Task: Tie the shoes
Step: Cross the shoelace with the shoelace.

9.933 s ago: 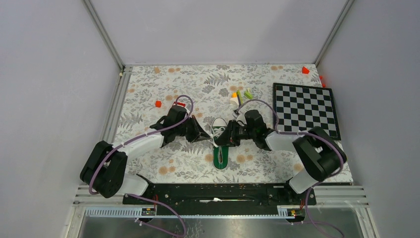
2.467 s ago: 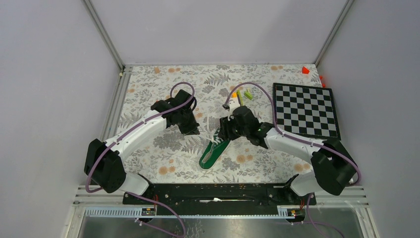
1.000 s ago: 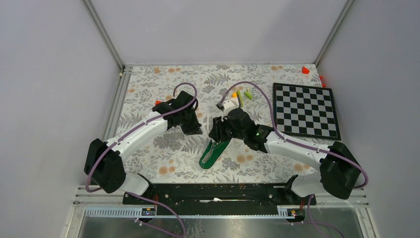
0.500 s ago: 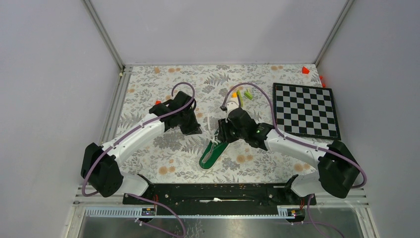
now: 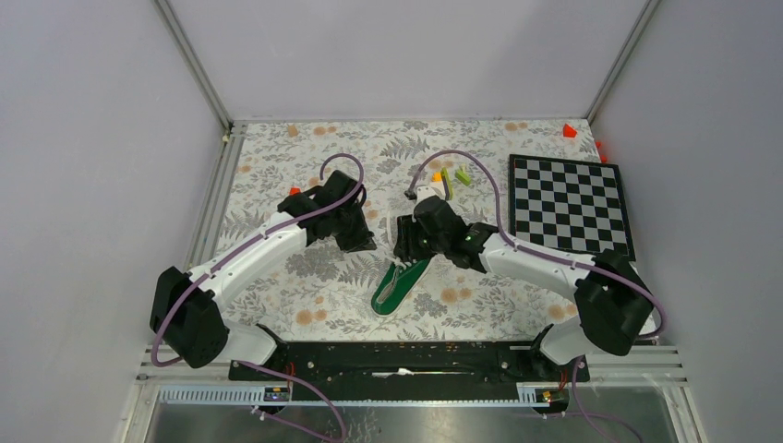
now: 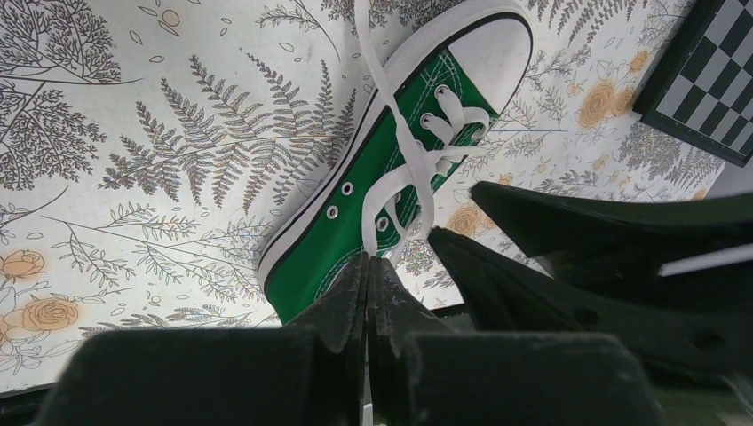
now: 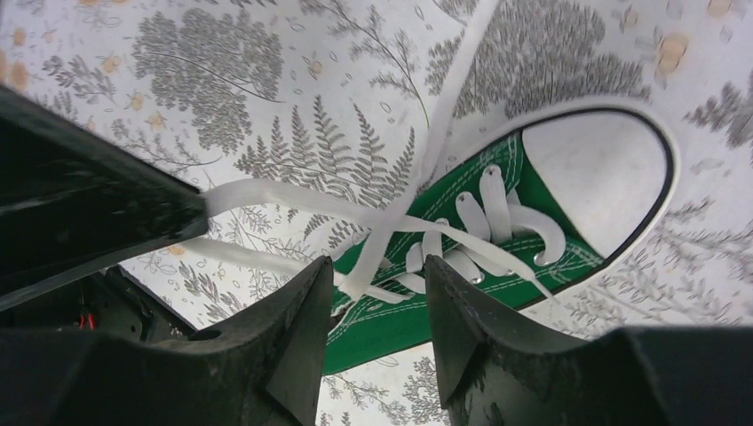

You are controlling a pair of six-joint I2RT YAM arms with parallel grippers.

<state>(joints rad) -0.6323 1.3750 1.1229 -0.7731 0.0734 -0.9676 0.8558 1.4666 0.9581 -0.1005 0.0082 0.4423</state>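
My left jaws are pinched shut on one flat white woven lace (image 7: pixel 293 202), held up in a loose, curving loop. The small green canvas sneaker (image 5: pixel 395 284) lies mid-way across the fern-printed bench (image 5: pixel 277 148), heel near, smooth white rubber toe cap (image 6: pixel 493 44) pointing far and slightly right. My right jaws stand apart over the ringed eyelets (image 6: pixel 346 188), straddling the crossed laces without clamping them. I judge the tying well under way: one lace held in a bow loop, the other laid across it, no finished bow yet.
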